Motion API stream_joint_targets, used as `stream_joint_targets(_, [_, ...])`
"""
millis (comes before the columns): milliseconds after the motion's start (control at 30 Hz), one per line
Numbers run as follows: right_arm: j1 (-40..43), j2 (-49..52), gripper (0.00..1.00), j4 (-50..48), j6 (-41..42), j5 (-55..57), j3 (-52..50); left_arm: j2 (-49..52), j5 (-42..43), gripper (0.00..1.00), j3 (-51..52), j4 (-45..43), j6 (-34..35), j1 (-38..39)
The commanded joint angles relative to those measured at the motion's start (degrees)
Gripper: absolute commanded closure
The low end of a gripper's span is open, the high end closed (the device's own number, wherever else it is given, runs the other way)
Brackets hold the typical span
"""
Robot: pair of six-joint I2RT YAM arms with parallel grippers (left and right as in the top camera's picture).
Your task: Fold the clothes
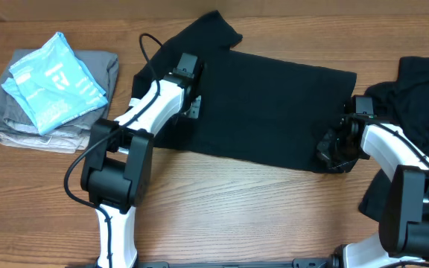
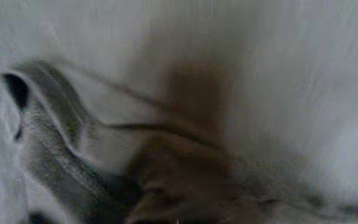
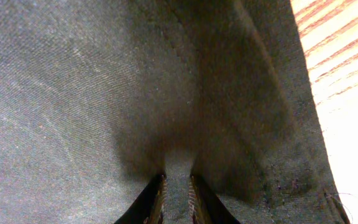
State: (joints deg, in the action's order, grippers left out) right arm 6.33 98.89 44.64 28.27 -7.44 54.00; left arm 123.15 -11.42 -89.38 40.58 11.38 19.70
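Here, black T-shirt [image 1: 274, 104] under right gripper [image 3: 176, 185].

Left arm [image 1: 151, 104]: white moulded shell on the long link, boxy black housings at elbow and shoulder, white lower column. Thin black cable [image 1: 144, 46] loops off near the wrist; second black cable loop [image 1: 69, 182] beside the elbow block. Right arm [image 1: 389, 141]: same white link, black block near base. Right gripper [image 3: 178, 200]: two dark, narrow fingertips [image 3: 151, 206] with pale, ridged inner edges. Left wrist view too blurred for detail.
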Motion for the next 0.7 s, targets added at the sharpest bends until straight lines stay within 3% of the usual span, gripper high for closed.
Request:
stream_joint_targets(0, [0.07, 0.15, 0.82, -0.02, -0.22, 2.27, -0.37, 1.22, -0.50, 0.96, -1.29, -3.87, -0.50, -0.31])
stream_joint_targets(133, [0.07, 0.15, 0.81, 0.04, -0.24, 2.47, -0.37, 1.22, 4.46, 0.86, -1.29, -9.29, -0.02, -0.31])
stream_joint_targets(200, [0.09, 0.15, 0.88, 0.13, -0.24, 2.49, -0.37, 1.22, 6.86, 0.87, -2.45, -8.61, -0.02, -0.31])
stream_joint_targets(267, [0.31, 0.11, 0.92, -0.22, -0.26, 2.49, -0.09, 0.81, 6.32, 0.96, -5.18, -4.79, 0.00, -0.33])
stream_joint_targets(467, [1.31, -3.19, 0.91, 5.07, -0.87, 2.47, 5.22, -5.84, 4.87, 0.96, -17.14, 10.91, 2.60, -2.19])
stream_joint_targets(533, [1.60, -5.86, 0.83, 8.24, -0.87, 2.47, 7.02, -10.29, 5.01, 0.94, -18.95, 14.05, 4.79, -3.41])
stream_joint_targets(633, [2.32, -9.55, 0.56, 13.09, 1.01, 2.93, 7.56, -16.55, 5.09, 0.87, -19.15, 17.64, 7.06, -5.07])
stream_joint_targets(667, [2.67, -10.19, 0.53, 14.62, 1.99, 3.26, 7.50, -18.05, 5.07, 0.82, -19.12, 18.99, 7.54, -5.62])
